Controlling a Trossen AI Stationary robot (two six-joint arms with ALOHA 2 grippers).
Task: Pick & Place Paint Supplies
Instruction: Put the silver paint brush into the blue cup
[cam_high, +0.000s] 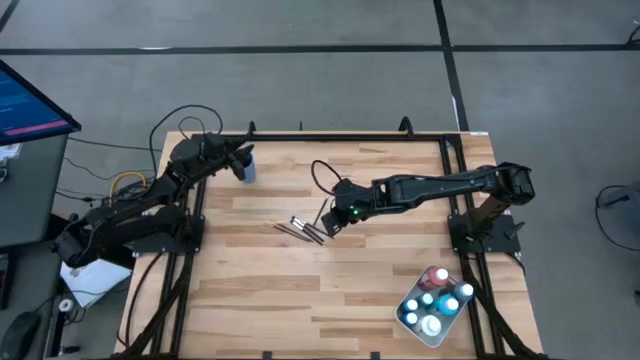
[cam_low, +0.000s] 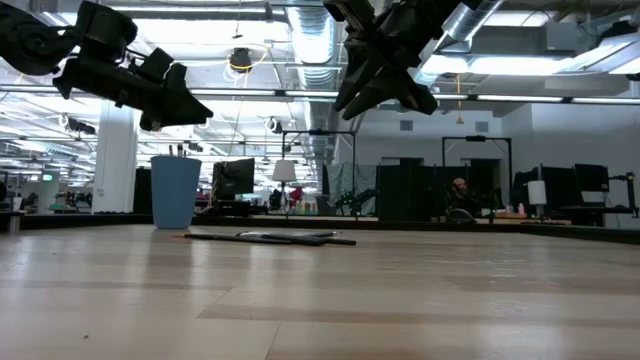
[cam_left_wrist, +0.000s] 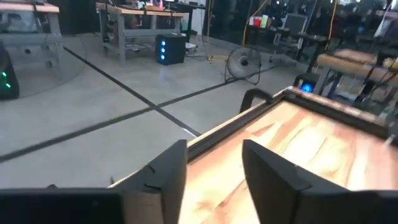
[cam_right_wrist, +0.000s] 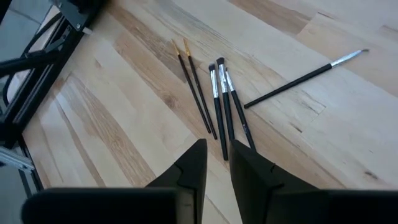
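Note:
Several thin dark-handled paintbrushes (cam_right_wrist: 221, 106) lie flat on the wooden table near its middle (cam_high: 300, 229), one of them (cam_right_wrist: 305, 77) apart from the rest. My right gripper (cam_right_wrist: 218, 163) hovers above their handle ends, slanting down, open by a narrow gap with nothing in it. A blue cup (cam_low: 175, 191) stands at the far left (cam_high: 247, 166), with dark brush ends sticking out of its top. My left gripper (cam_low: 196, 111) hangs just above the cup, nearly level. It is open (cam_left_wrist: 214, 171) and empty. Small paint bottles (cam_high: 436, 296) stand in a white tray.
The white tray (cam_high: 401, 313) sits at the table's near right corner. A black metal frame (cam_high: 455, 160) runs along the table's edges. Bare wood stretches between the brushes and the tray. Beyond the table are desks and equipment.

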